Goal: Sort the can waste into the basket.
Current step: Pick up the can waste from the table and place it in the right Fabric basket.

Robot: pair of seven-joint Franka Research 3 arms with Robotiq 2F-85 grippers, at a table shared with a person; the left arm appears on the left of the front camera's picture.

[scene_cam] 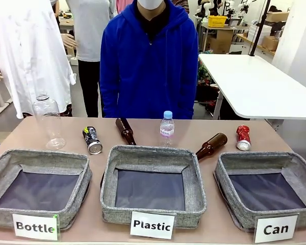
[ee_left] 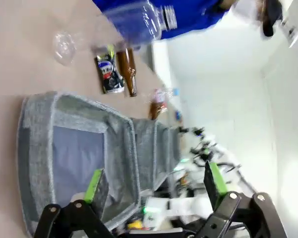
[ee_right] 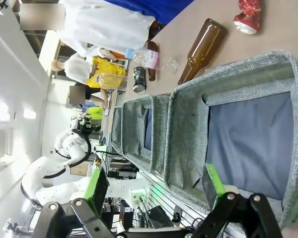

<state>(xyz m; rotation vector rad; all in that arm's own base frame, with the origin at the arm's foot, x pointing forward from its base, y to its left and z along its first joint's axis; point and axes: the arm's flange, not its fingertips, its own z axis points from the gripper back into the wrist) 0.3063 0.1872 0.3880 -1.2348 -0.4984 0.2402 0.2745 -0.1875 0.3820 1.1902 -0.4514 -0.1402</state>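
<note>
Red can (ee_right: 247, 15) far beyond right fingers (ee_right: 213, 182)

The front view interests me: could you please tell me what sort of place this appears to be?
Probably a lab or workshop set up for waste sorting: grey Bottle basket, Plastic basket and Can basket line the table, with a white workbench and cardboard boxes behind the person.

- Black can (scene_cam: 92, 140): colourful print, silver ends.
- Red can (scene_cam: 243, 137): silver end.
- "Can" basket (scene_cam: 255, 159): grey woven fabric, dark lining, white label with black lettering.
- Glass bottle (scene_cam: 211, 145): brown.
- Counter (scene_cam: 275, 138): pale brown.
</note>
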